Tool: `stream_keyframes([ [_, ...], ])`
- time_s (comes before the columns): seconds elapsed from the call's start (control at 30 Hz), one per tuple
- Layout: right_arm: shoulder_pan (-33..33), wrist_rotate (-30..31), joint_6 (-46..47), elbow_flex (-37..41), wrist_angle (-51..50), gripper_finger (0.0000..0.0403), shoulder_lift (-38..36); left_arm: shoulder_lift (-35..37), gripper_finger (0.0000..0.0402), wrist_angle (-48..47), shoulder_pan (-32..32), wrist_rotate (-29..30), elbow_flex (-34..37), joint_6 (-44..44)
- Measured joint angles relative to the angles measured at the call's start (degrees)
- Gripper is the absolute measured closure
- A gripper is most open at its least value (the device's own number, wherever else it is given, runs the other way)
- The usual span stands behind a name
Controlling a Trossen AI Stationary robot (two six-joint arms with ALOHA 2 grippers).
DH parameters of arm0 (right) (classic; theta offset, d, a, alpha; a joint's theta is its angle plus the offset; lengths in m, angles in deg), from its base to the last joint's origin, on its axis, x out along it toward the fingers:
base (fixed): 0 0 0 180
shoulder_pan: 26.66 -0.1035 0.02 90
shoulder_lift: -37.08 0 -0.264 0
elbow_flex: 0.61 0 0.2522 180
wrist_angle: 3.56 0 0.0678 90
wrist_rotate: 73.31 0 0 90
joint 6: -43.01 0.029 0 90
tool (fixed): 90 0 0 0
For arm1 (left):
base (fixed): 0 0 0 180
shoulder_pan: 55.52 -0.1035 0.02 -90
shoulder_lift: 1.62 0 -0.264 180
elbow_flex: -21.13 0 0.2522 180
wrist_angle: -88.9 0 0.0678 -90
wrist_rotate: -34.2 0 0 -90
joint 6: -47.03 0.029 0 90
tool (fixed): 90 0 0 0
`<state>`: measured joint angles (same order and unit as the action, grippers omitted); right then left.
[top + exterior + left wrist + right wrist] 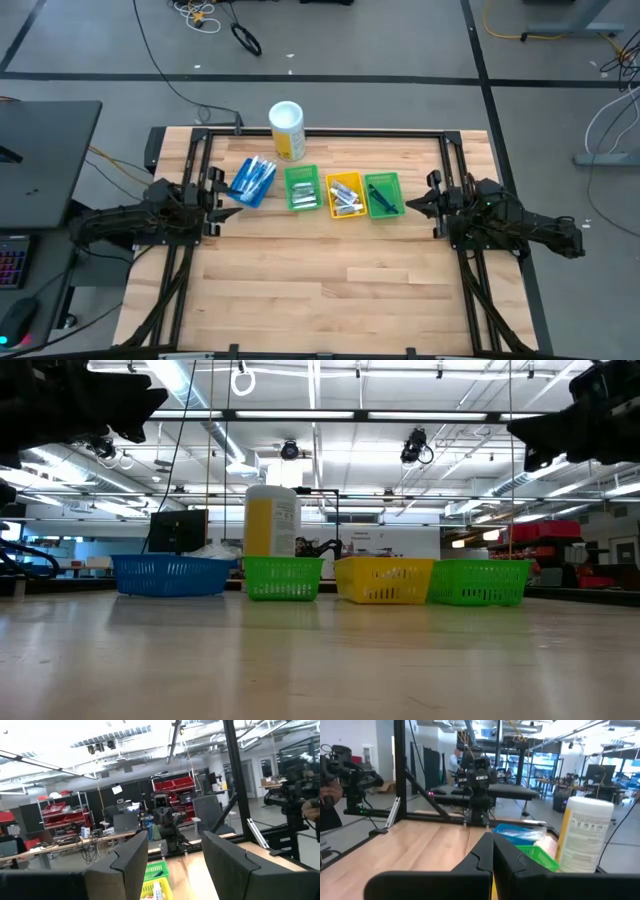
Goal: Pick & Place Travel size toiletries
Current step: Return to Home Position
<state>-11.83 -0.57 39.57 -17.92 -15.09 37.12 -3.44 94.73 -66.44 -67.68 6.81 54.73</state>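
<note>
The travel size toiletries lie in four bins in a row at the table's far middle. White-and-teal items fill the blue bin, silver tubes the green bin, white tubes the yellow bin, and a dark blue razor the right green bin. My left gripper hovers just left of the blue bin, clear of the table; it is open and has nothing between its fingers. My right gripper hovers just right of the right green bin, shut and empty.
A tall white-and-yellow canister stands upright behind the bins, near the table's far edge. Black frame rails run along the table's sides and back. The near half of the wooden table is bare.
</note>
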Motion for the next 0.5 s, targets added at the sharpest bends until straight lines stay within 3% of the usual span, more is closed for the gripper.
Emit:
stream_keyframes([
  [0.3,0.0,-5.46,1.53,3.02,2.48,0.0401,0.0,-0.01,0.0208,-2.64,0.0,-0.28,0.0,-0.24],
  [0.5,0.04,0.26,3.4,3.02,2.03,0.0401,0.0,-0.01,0.0208,-3.78,0.0,0.09,0.0,-0.16],
])
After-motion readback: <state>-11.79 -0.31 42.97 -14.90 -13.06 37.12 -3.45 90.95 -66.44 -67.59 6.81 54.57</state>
